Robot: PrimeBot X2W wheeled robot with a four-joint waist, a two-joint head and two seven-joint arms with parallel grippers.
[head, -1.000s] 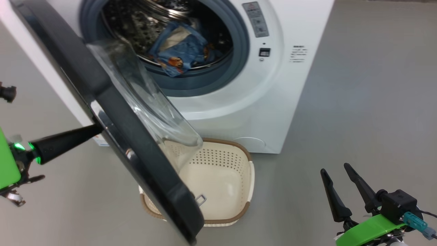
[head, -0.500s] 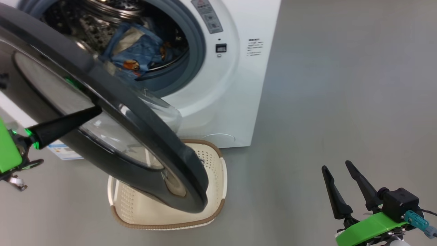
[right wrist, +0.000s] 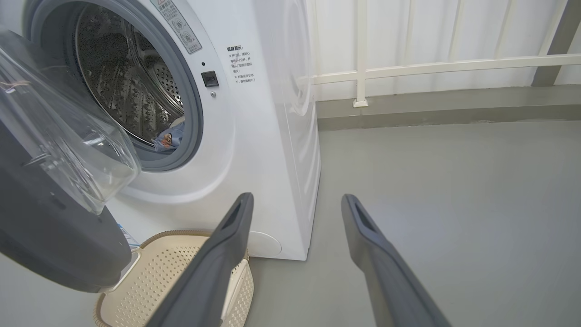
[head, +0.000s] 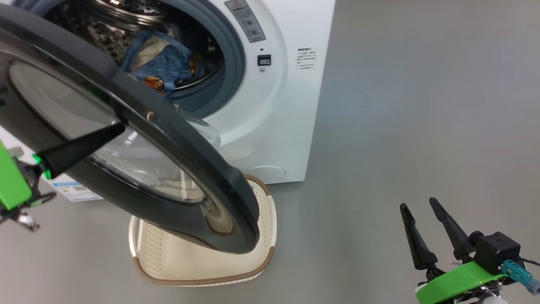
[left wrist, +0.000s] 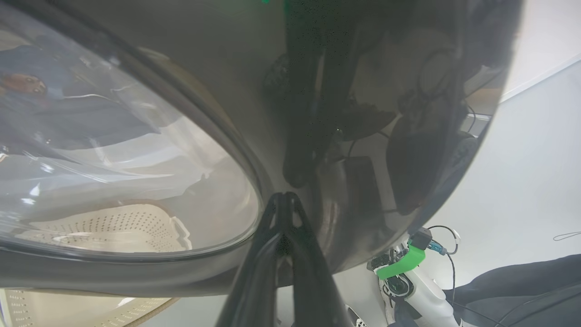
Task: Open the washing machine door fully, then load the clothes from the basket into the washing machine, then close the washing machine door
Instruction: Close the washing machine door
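Our left pincer is clenched, fingers pressed together with nothing between them. Its tip is touching the outer face of the door, on the glossy black rim just beside the glass. We are seeing the door standing partly open, swung out from the washer and hanging over the basket. From the right wrist view, the bulging glass is pointing back toward the washer's opening.

We are looking past the door's upper edge into the drum, where the clothes are lying in a crumpled blue heap at the front, near the grey-blue ring. The basket is sitting on the floor just in front of the washer, partly hidden under the door. Through the glass we are making out its perforated wall.

Our right pincer is released, its two fingers spread wide and gripping nothing. It is hovering low over the floor, well apart from the washer, the door and the basket.
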